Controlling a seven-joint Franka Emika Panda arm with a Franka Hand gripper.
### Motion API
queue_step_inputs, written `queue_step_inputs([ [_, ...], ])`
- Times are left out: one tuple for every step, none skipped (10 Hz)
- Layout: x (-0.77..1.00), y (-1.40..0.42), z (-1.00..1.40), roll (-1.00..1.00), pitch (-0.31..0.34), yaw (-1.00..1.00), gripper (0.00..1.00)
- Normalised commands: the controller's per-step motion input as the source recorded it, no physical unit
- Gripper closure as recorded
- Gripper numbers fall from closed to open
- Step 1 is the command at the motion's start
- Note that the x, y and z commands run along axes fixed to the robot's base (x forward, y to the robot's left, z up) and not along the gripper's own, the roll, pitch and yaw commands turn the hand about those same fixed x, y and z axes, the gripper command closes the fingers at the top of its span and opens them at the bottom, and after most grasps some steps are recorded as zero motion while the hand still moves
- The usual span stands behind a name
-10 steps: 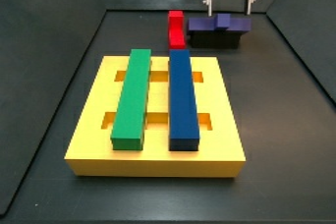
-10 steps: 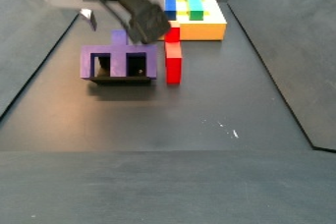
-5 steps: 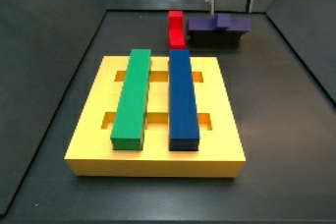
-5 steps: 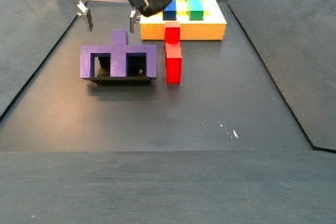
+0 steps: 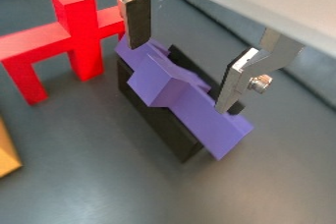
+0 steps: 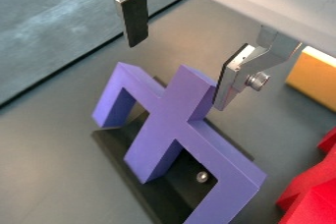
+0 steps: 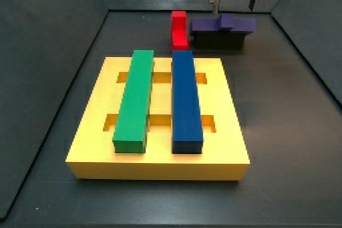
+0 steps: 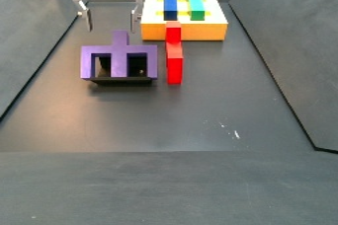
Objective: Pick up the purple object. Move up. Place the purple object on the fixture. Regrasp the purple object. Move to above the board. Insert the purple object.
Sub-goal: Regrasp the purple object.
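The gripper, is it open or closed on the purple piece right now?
Open. In both wrist views the gripper hangs above the purple object, its fingers spread apart and touching nothing; the piece rests on the fixture.

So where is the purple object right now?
The purple object lies on the fixture, beside the red block and away from the board. The open gripper hangs above it, not touching.

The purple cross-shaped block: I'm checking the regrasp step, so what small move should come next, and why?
Probably lower straight down. The open end effector hangs above the matte purple cross-shaped block, fingers either side and apart from it, while it lies on the black L-shaped fixture.
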Motion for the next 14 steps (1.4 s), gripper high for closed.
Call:
queue_step_inputs([
  [-0.11, 0.0, -0.02, 1.0, -0.174, 0.2, 0.0],
  [-0.11, 0.0, -0.01, 1.0, -0.169, 0.2, 0.0],
  [-0.11, -0.04, -0.12, 1.0, -0.237, 0.12, 0.0],
  [-0.14, -0.05, -0.11, 1.0, -0.246, 0.11, 0.0],
  [-0.16, -0.08, -0.07, 1.0, -0.249, 0.11, 0.0],
  [-0.12, -0.14, -0.02, 1.0, -0.26, 0.13, 0.0],
  [-0.05, -0.15, -0.13, 1.0, -0.306, 0.13, 0.0],
  [0.0, -0.14, -0.09, 1.0, -0.286, 0.14, 0.0],
  [0.03, -0.13, 0.0, 1.0, -0.18, 0.11, 0.0],
  [0.02, -0.1, 0.0, 1.0, -0.1, 0.09, 0.0],
  [0.04, -0.13, -0.03, 1.0, -0.054, 0.07, 0.0],
  [0.03, -0.01, 0.0, 0.32, 0.0, 0.05, 0.0],
  [0.02, 0.0, 0.0, 0.0, 0.0, 0.0, 0.0],
  [0.23, 0.0, -0.12, 0.18, 0.403, 0.0, 0.0],
])
